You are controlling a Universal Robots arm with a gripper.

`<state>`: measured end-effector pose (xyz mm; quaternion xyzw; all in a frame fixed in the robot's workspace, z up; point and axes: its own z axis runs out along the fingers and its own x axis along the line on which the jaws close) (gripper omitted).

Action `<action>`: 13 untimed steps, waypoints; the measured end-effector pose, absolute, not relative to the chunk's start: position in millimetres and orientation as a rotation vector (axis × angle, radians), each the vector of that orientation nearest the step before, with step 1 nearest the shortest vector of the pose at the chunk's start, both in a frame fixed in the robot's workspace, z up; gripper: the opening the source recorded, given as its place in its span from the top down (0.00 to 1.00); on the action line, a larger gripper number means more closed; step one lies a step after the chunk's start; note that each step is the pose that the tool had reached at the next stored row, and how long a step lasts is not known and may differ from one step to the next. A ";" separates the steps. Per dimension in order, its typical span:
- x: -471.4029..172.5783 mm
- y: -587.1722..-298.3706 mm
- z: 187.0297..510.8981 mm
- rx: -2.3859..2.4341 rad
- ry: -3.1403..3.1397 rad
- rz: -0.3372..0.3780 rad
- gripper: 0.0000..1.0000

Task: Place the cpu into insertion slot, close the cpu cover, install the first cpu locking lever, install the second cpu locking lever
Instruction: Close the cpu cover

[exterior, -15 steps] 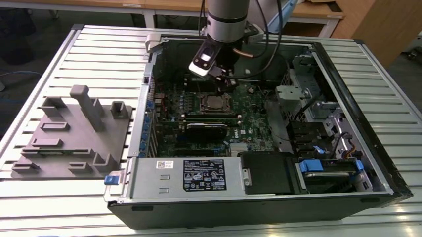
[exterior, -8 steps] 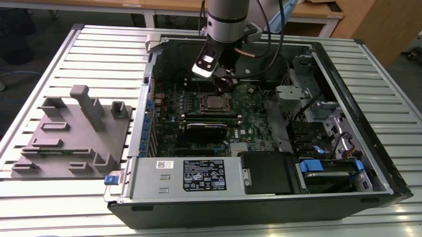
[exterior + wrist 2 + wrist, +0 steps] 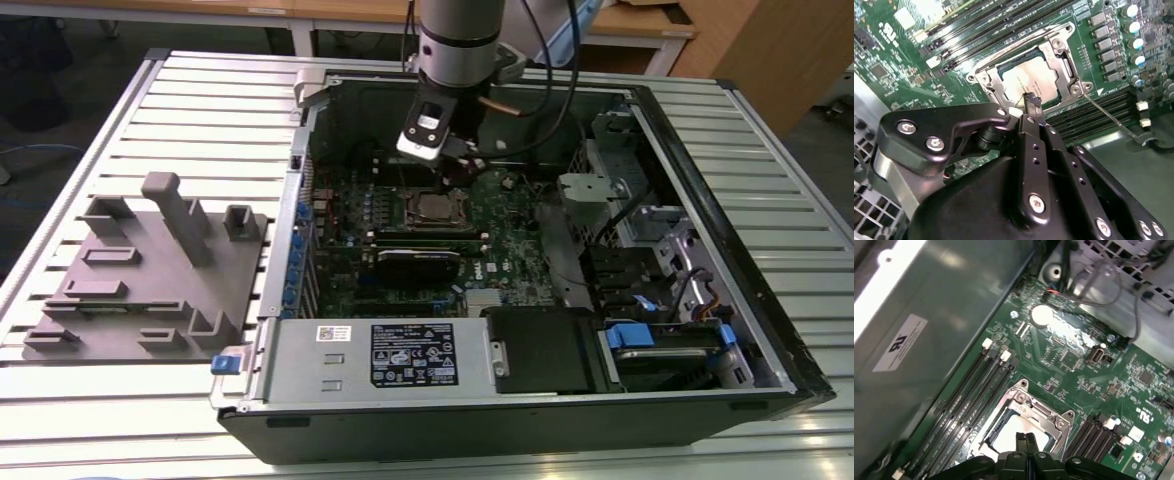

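The cpu (image 3: 1024,80), a silver-topped chip, lies in the insertion slot (image 3: 430,208) of the green motherboard (image 3: 514,250). The cpu cover (image 3: 1056,55), a silvery frame with a window, lies flat around the chip; in the first wrist view the cover (image 3: 1046,416) frames the cpu (image 3: 1011,437) too. A thin wire lever (image 3: 1111,117) sticks out from one corner of the socket across the memory slots. My gripper (image 3: 1031,100) hangs just above the chip's edge, its black fingers (image 3: 1026,440) pressed together with nothing between them. In the exterior view the gripper (image 3: 455,168) stands just behind the socket.
The open computer case (image 3: 534,400) lies on a slatted table (image 3: 200,90). Long memory slots (image 3: 974,390) flank the socket. A black card (image 3: 420,262), a power supply (image 3: 387,355) and drive bays (image 3: 667,250) crowd the case. A grey fixture (image 3: 147,270) stands at the exterior view's left.
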<state>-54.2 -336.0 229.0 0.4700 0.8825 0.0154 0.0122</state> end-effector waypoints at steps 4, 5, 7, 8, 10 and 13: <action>-54.2 -335.9 229.0 1.425 2.772 0.049 0.90; -54.2 -335.9 229.0 1.424 2.773 0.049 0.90; -54.2 -336.0 229.0 1.417 2.777 0.049 0.90; -54.2 -336.0 229.0 1.410 2.780 0.049 0.90; -54.3 -335.9 229.0 1.410 2.780 0.049 0.90; -54.3 -335.9 229.0 1.410 2.780 0.049 0.90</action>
